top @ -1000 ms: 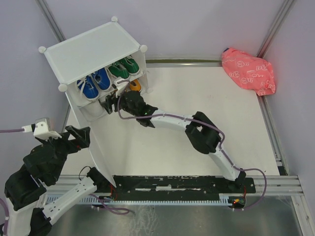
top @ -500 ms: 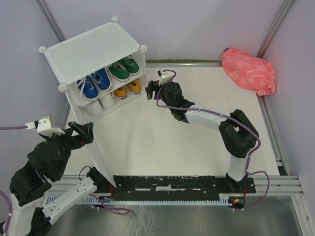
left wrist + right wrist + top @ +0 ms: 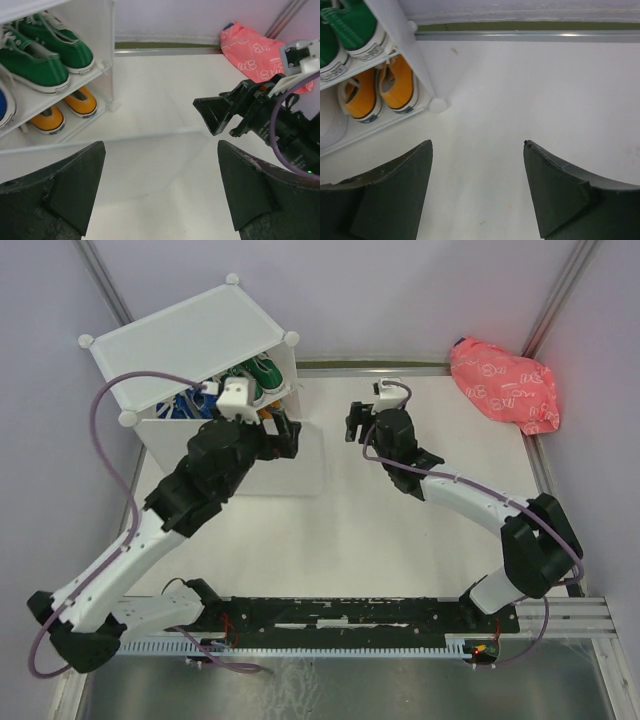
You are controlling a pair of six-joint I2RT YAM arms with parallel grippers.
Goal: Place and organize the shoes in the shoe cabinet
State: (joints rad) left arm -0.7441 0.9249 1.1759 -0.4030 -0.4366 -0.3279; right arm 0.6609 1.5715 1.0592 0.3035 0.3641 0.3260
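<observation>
Our left gripper (image 3: 160, 147) has its jaws spread wide with nothing between them, and the right gripper (image 3: 476, 145) is likewise parted and empty. A second ago the left arm sat folded well away from the shoe cabinet (image 3: 180, 340), off its near-left side. It has since swung across, so its fingers now sit right at the cabinet's open front, by the right-hand post. Meanwhile the right arm, which was reaching into the lower compartment, has pulled clear and now hangs just off the cabinet's right corner, looking back at it. The white door panel (image 3: 250, 475) also reads differently. It stood swung out toward the arm bases, and now it lies across the cabinet's front below the left gripper, though we cannot tell whether the fingers touch it. Inside, the green pair (image 3: 45, 55) stands on the upper shelf with a blue shoe (image 3: 4, 107) beside it on the left. The orange pair (image 3: 380, 92) sits in the lower compartment under the green. We cannot make out the white pair with any certainty. No shoe lies on the table (image 3: 400, 530) outside the cabinet, so we judge the placing done and the arms now busy with the door. The pink bag (image 3: 505, 380) lies well to the cabinet's right, untouched.
</observation>
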